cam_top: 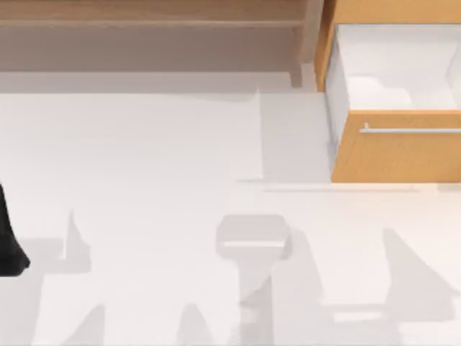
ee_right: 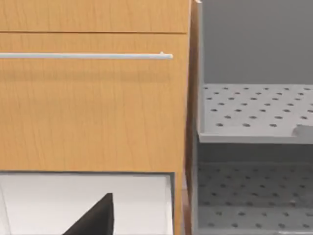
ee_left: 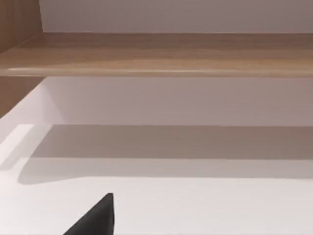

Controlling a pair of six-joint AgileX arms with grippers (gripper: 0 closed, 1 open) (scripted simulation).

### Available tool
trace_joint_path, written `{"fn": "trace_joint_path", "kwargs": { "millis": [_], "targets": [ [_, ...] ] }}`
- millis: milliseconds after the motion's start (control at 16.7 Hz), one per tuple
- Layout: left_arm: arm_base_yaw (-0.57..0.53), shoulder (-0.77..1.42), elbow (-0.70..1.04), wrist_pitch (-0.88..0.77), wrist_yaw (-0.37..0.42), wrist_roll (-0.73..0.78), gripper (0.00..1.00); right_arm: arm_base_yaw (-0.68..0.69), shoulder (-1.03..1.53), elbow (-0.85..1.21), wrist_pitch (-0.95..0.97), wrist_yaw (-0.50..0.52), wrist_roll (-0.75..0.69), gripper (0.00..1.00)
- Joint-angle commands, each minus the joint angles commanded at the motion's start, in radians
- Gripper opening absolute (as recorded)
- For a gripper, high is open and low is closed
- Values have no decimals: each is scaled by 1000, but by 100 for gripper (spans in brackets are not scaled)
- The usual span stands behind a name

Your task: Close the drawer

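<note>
The left gripper point(ee_left: 100, 218) appears in the left wrist view as a single dark wedge above the white table point(ee_left: 195, 205), and whether its jaws stand apart or together cannot be told. Ahead of it, across bare tabletop, runs the long brown wooden shelf unit point(ee_left: 156, 54), its board throwing a wide shadow on the surface below. In the top view, a black piece of the left arm point(cam_top: 9, 245) sits at the table's left edge, well apart from the drawer.

The right gripper point(ee_right: 98, 218) likewise shows as 1 dark wedge in the right wrist view, and the state of its jaws cannot be told either. Directly ahead of it stands the drawer point(ee_right: 88, 112), its orange-tan front panel facing the camera, with the thin silver bar handle point(ee_right: 85, 56) running horizontally above the wedge. Beside the drawer front, farther off, are grey perforated shelves point(ee_right: 254, 110).

From above, the drawer point(cam_top: 396, 155) sits at the table's far right, pulled out from its cabinet, white inner walls exposed behind the front panel. The handle point(cam_top: 410, 130) lies along the panel's upper edge. The shelf unit point(cam_top: 151, 32) spans the back, left of the drawer.
</note>
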Motion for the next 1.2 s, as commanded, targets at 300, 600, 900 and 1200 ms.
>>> {"fn": "trace_joint_path", "kwargs": {
  "millis": [300, 600, 900, 1200],
  "targets": [
    [0, 0, 0, 0, 0, 0, 100, -69, 213, 91, 121, -64, 6, 100],
    [0, 0, 0, 0, 0, 0, 100, -70, 224, 93, 127, -66, 6, 100],
    [0, 0, 0, 0, 0, 0, 100, -22, 261, 50, 197, -22, -93, 100],
    [0, 0, 0, 0, 0, 0, 100, 128, 395, -69, 402, 106, -387, 100]
  ]
}}
